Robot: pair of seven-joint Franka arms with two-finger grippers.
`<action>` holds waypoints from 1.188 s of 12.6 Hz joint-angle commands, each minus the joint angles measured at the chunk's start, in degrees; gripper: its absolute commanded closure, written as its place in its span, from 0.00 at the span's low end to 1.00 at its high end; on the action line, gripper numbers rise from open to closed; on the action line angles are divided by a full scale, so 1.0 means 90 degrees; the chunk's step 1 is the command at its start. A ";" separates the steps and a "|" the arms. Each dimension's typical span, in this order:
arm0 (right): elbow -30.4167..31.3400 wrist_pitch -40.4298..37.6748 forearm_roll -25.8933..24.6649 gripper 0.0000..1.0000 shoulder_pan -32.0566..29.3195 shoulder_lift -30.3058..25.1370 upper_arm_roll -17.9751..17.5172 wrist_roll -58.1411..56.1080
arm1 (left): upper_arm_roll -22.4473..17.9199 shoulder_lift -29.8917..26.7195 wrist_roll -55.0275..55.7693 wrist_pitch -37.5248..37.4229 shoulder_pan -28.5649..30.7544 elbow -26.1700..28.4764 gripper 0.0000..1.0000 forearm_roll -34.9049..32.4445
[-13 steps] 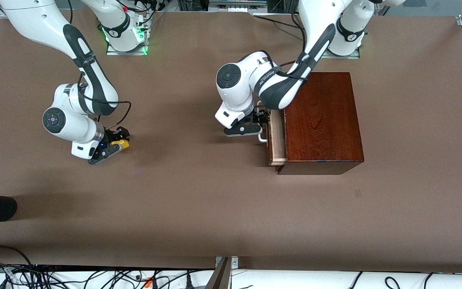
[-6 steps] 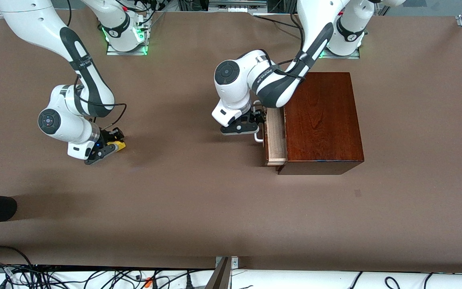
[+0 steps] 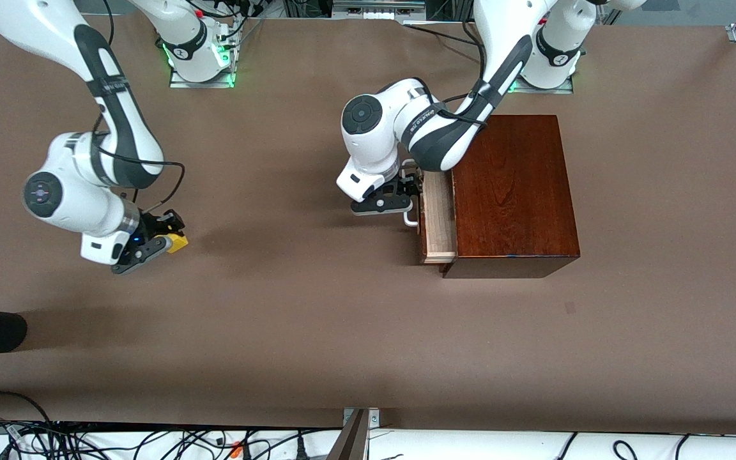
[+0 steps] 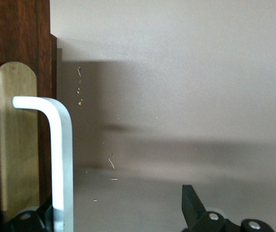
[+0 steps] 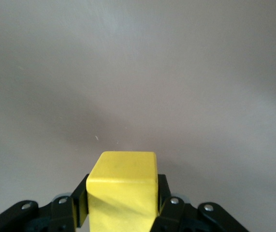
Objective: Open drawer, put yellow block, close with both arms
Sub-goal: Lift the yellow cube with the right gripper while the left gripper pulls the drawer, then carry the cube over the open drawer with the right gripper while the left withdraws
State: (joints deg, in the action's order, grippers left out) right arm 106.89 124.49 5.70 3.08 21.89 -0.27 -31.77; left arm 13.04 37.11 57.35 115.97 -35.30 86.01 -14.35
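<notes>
Yellow block clamped in right gripper (over bare table).

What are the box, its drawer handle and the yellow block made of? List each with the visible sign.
Dark reddish-brown box: polished wood, by its visible grain and sheen.
White U-shaped bar handle: smooth, evenly coloured, perhaps painted metal or plastic; unclear which.
Small yellow cube: matte, uniform colour, crisp edges; plastic or painted wood.

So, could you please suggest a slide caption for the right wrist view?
Black right gripper shut on the small bright yellow cube, held above the bare brown tabletop.
</notes>
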 commanded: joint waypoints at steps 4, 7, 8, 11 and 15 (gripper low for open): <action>-0.1514 -0.1166 0.0080 0.83 0.0448 0.0175 -0.0097 -0.0083 | 0.0084 0.0067 0.0083 0.0035 -0.0120 -0.0601 0.00 0.0510; -0.1739 -0.1176 -0.0008 0.83 0.0663 0.0185 -0.0088 -0.0083 | 0.0064 0.0272 0.0113 0.0035 -0.0354 -0.0602 0.00 0.0471; -0.1798 -0.1244 -0.0018 0.83 0.0770 0.0185 -0.0078 -0.0073 | 0.0064 0.0272 0.0113 0.0035 -0.0345 -0.0602 0.00 0.0500; -0.2120 -0.1722 -0.0018 0.83 0.0801 0.0224 -0.0088 0.0083 | 0.0025 0.0194 0.0054 -0.0033 -0.0316 -0.0689 0.00 0.0384; -0.2130 -0.1733 -0.0008 0.83 0.0791 0.0224 -0.0088 0.0103 | 0.0045 0.0008 -0.0267 -0.1446 -0.0277 -0.1146 0.00 0.0207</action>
State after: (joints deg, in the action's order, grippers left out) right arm 89.55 110.47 5.66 10.07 23.08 -1.25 -31.52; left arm 13.38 37.45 57.04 108.84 -37.74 80.15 -11.92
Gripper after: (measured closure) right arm 0.445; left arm 0.000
